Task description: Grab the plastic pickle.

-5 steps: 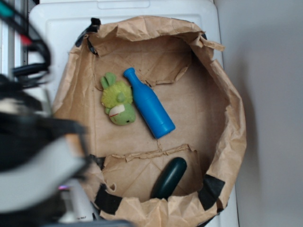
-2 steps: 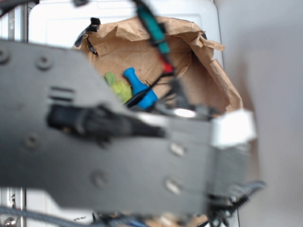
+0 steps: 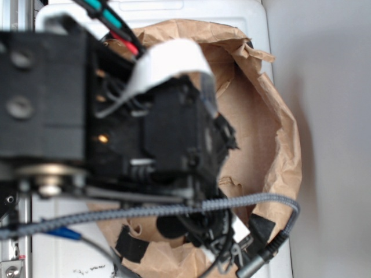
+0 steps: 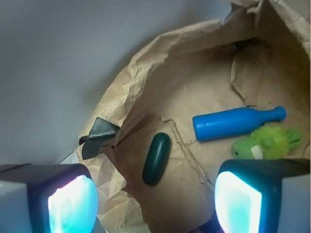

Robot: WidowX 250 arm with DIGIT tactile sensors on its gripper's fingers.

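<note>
The plastic pickle [image 4: 156, 158], a glossy dark green oval, lies on the brown paper floor of the paper-lined tub [image 4: 146, 77] in the wrist view. My gripper [image 4: 154, 204] hangs above it and is open, its two glowing pads [image 4: 73, 204] wide apart with nothing between them. The pickle sits just beyond the gap, slightly toward the left pad. In the exterior view the arm [image 3: 116, 127] fills the frame and hides the pickle.
A blue plastic bottle [image 4: 235, 123] lies to the right of the pickle, with a fuzzy light-green plush toy [image 4: 267, 143] beside it. Crumpled paper walls [image 3: 278, 133] ring the tub, with black tape patches [image 4: 99, 136] on the rim. The tub stands on a white surface [image 3: 243, 11].
The arm has swung in from the left and now covers the tub in the exterior view, hiding the bottle, the plush toy and the pickle that showed a second ago.
</note>
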